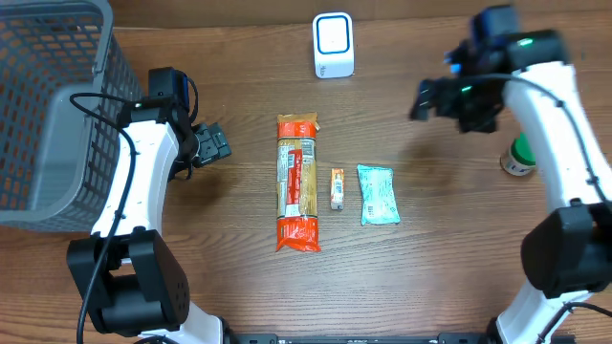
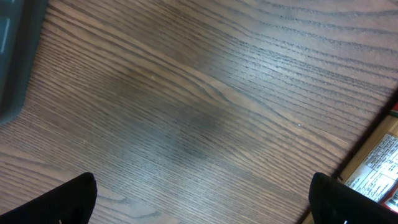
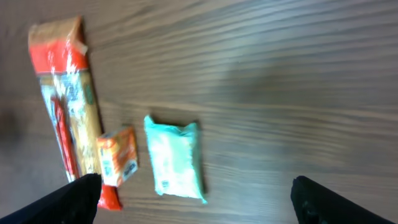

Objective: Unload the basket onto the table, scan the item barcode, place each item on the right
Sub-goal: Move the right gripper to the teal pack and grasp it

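Right gripper (image 1: 423, 99): jaws wide apart, empty, hanging above bare tabletop (image 1: 430, 248) to the right of the white scanner (image 1: 333, 45). Left gripper (image 1: 212, 143): also open and empty, low beside the spaghetti pack (image 1: 297, 182).

Nothing picked yet. Three candidates lie in a row mid-tabletop, apart from each other: spaghetti pack, small orange box (image 1: 337, 188), teal packet (image 1: 377, 194).

My plan is to take the teal packet, nearest the right arm. Descend straight, pinch across its short width, lift clear, then turn the printed face toward the scanner window. I cannot tell from here which side carries the barcode.
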